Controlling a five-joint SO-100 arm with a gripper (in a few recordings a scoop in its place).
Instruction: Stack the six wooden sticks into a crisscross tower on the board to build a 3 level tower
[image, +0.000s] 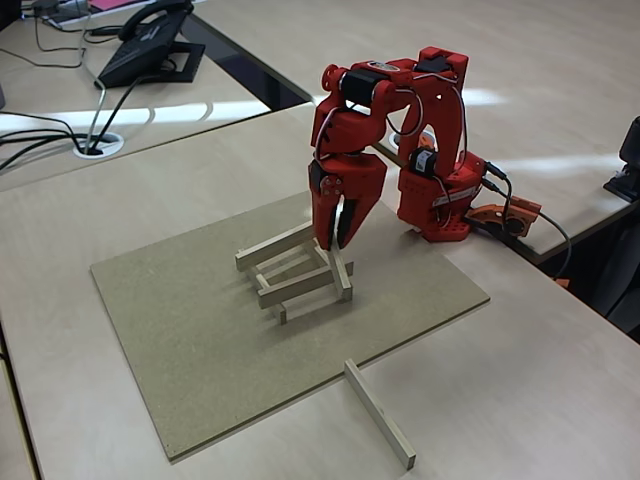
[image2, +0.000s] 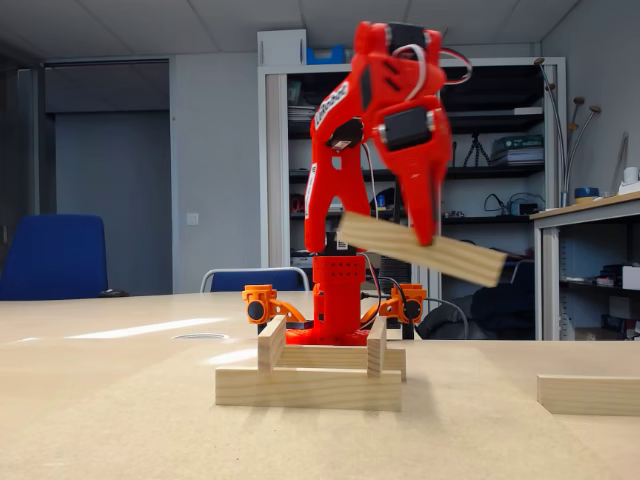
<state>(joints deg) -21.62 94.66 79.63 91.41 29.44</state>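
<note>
Arm posture: the red arm (image: 400, 110) rises from its base (image: 440, 205) at the far right edge of the board (image: 180, 330), arches at the elbow, and folds forward so that the wrist points steeply downward over the board. In the low fixed view the arm (image2: 345, 150) stands upright behind the structure, with the wrist section tipped to the right.

Gripper condition: the gripper (image: 335, 235) is clamped on one wooden stick (image2: 420, 248). In the low fixed view the gripper (image2: 425, 225) holds this stick in the air, clear above the structure. The stick is tilted, its right end lower than its left. In the high fixed view the carried stick (image: 340, 272) appears below the fingertips, overlapping the right side of the structure; whether it touches the structure cannot be told from that view.

Tower condition: the partial tower (image2: 310, 375) rests near the middle of the board. In the low fixed view a long bar lies across the front at the bottom, and two bar ends stand on top of it, apart from each other. In the high fixed view the tower (image: 290, 270) shows crossed bars forming an open lattice.

Spare stick: one stick (image: 380, 413) lies flat on the desk top (image: 520, 360), just off the near right edge of the board. In the low fixed view its end (image2: 588, 394) shows at the right edge, well apart from the tower.
</note>
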